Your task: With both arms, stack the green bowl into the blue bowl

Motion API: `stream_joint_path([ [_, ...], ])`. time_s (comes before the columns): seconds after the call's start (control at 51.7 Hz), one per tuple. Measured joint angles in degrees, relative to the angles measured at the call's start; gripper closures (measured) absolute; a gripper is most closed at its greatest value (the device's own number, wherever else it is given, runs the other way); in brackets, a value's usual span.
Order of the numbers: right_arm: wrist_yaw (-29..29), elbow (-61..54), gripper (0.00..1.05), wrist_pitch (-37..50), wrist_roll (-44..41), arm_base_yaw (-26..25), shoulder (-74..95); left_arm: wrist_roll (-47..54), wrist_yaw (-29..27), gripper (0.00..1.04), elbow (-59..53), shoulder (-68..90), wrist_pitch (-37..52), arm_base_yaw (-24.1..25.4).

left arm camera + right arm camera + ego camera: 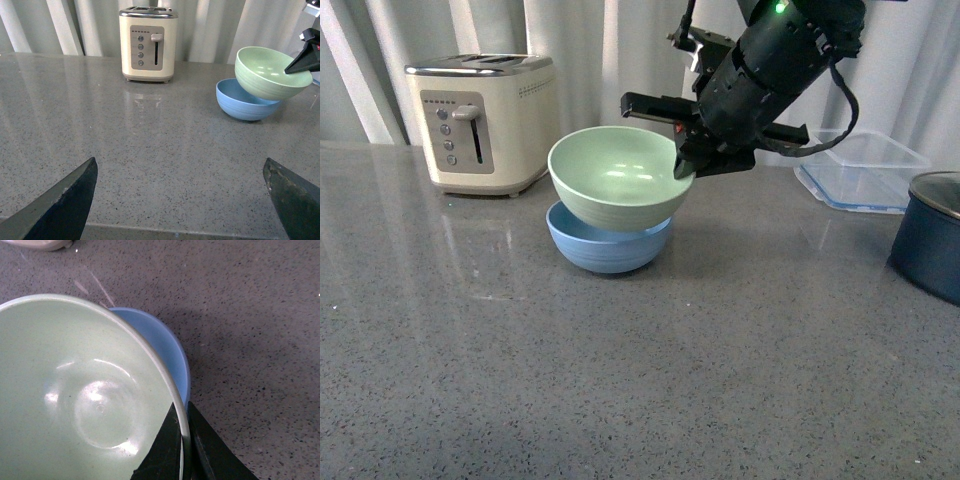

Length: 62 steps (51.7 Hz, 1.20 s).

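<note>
My right gripper [685, 165] is shut on the right rim of the green bowl [616, 178], one finger inside and one outside. It holds the bowl tilted, resting low over the blue bowl [605, 248], which sits on the grey counter. The right wrist view shows the green bowl [80, 395] filling the lower left of the frame, the blue bowl [165, 347] peeking out behind it, and the fingers [181, 440] pinching the rim. My left gripper [180, 192] is open and empty, low over the counter, well away from the green bowl [267, 75] and the blue bowl [242, 102].
A cream toaster [480, 120] stands at the back left, and shows in the left wrist view [148, 42]. A clear plastic container [865, 170] sits at the back right. A dark navy pot [930, 235] stands at the right edge. Curtains hang behind.
</note>
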Motion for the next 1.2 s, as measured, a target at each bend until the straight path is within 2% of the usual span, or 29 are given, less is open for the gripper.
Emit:
stream_joint_path([
  [0.464,-1.42,5.2,1.03,-1.18,-0.22,1.14,4.57,0.0,0.0,0.07,0.0,0.0,0.0,0.0],
  [0.87,-1.88,-0.96,0.26,0.33,0.76,-0.26,2.89,0.0,0.0,0.07,0.0,0.0,0.0,0.0],
  [0.986,-1.9,-3.58,0.1,1.31,1.07,-0.98,0.46,0.0,0.0,0.07,0.0,0.0,0.0,0.0],
  [1.199,-2.1,-12.02,0.1,4.15,1.99,-3.82,-8.52,0.0,0.0,0.07,0.0,0.0,0.0,0.0],
])
